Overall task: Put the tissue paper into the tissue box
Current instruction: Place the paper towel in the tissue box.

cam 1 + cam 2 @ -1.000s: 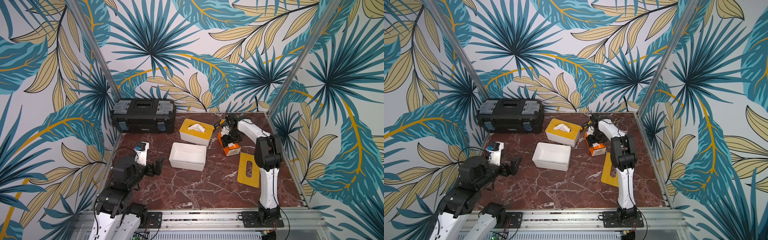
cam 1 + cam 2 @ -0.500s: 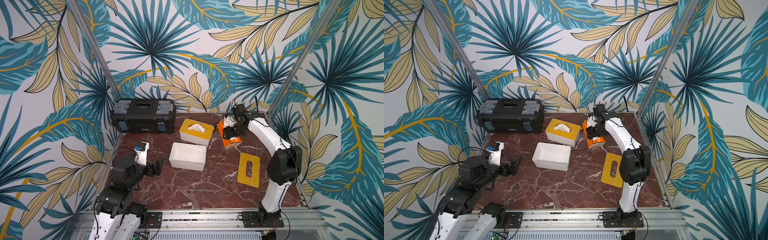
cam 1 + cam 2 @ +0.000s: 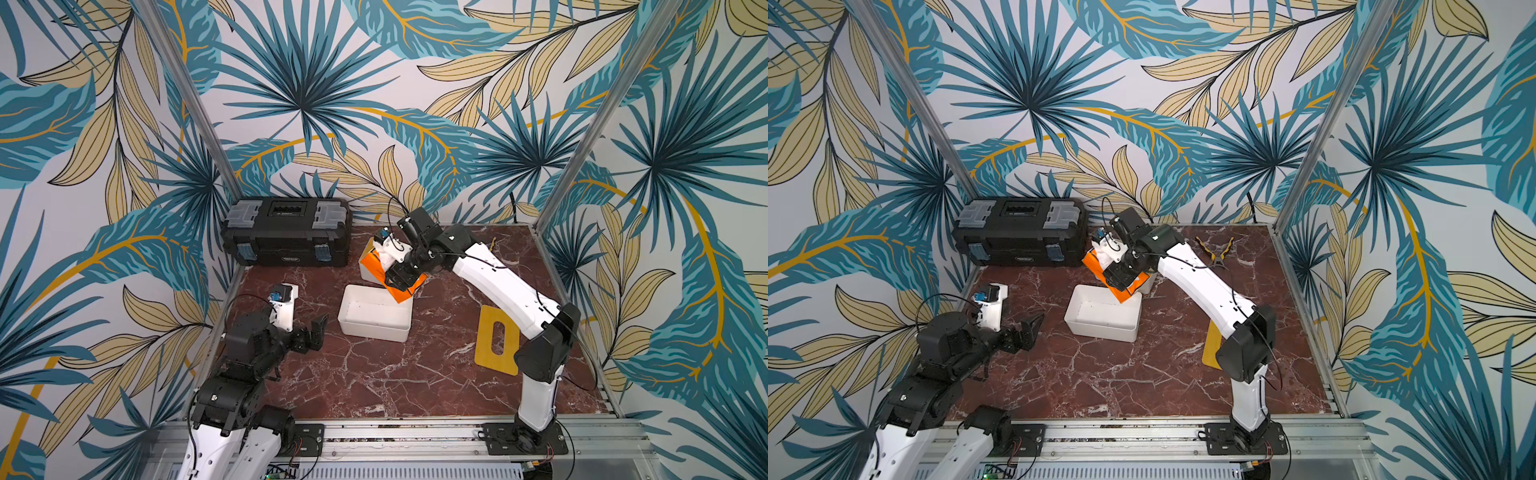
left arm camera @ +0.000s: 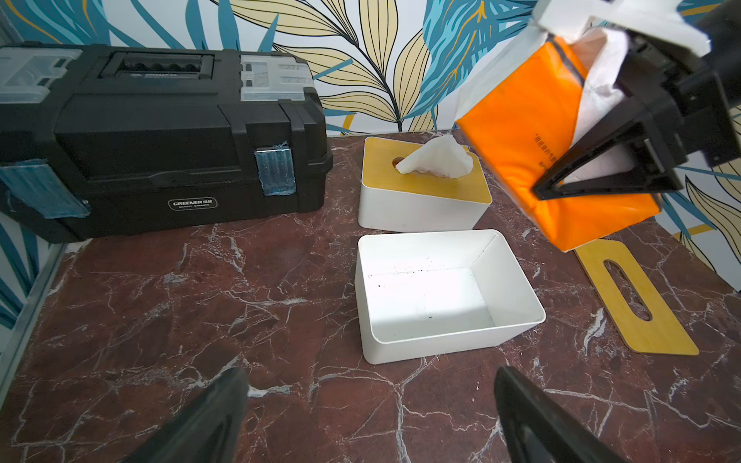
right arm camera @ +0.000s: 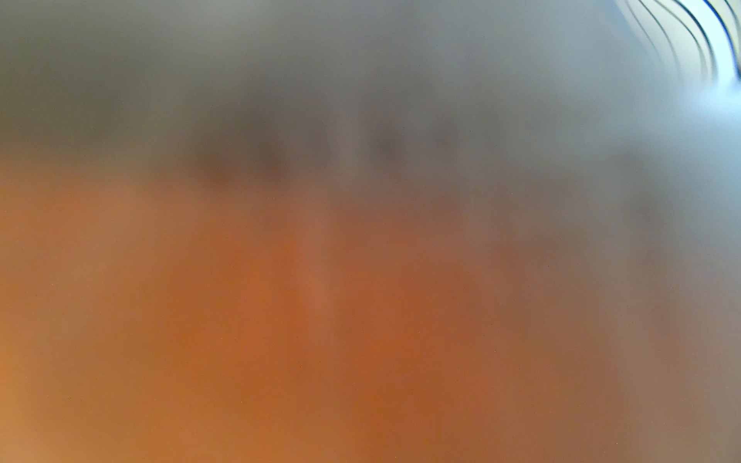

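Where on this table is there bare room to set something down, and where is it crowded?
Widest bare patch: the table front, between the open box, the loose lid and the front rail. Another: between the toolbox, the open box and the left gripper. Crowded: the back middle, where the lidded box, open box and held tissue pack cluster.
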Available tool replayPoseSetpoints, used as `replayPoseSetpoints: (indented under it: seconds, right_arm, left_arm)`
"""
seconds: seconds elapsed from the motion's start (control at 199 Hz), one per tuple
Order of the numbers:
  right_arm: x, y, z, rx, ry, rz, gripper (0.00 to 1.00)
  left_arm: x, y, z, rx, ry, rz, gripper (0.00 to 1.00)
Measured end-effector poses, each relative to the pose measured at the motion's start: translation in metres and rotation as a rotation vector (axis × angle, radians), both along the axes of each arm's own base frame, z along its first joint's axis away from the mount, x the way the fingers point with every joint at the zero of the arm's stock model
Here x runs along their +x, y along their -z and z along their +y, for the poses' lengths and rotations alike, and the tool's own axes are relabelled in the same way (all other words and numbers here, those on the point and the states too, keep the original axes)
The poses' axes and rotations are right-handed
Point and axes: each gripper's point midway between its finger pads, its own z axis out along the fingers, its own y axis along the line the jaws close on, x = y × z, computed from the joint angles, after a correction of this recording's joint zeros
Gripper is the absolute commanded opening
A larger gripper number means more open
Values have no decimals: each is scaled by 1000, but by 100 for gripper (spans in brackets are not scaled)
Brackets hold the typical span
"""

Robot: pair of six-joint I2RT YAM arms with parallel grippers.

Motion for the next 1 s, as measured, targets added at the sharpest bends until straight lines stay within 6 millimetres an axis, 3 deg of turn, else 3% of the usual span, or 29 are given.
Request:
replayPoseSetpoints:
  seconds: [0.166,0.356,0.652,1.003]
  right_arm:
    - [4,47,26,-124,-85,14,74]
    - [2,104,29,-285,-158,45,74]
    - [-5,120,37,-347,-216,35,74]
    - [-23,166,41,-427,-266,124,76]
  left_arm:
    - [0,0,0,0,0,0,100]
    - [0,0,0,0,0,0,100]
    - [0,0,0,0,0,0,100]
    - [0,0,0,0,0,0,100]
